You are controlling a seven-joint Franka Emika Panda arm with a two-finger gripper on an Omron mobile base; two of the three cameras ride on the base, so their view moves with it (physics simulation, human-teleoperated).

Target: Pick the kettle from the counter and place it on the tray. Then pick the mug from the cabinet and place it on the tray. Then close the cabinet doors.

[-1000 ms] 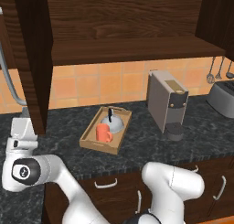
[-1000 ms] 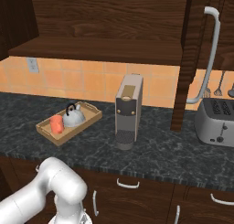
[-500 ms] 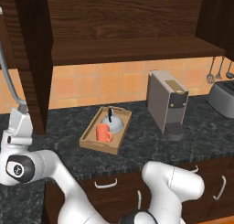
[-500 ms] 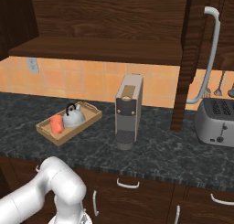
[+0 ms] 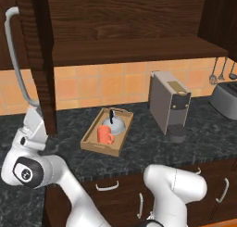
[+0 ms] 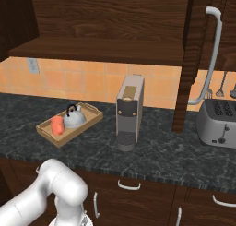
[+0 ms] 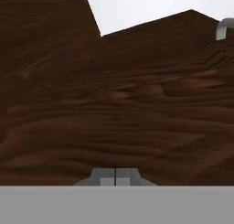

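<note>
Arm rises from the lower right of the left base view, bends through a large white elbow at the bottom and reaches far to its left; a round dark-capped joint sits at the lower left, with the wrist and hand turned upward above it; gripper points up at the upper end of the hand; in the hand view the gripper shows two pale finger tips pressed together side by side, no gap between them.
</note>
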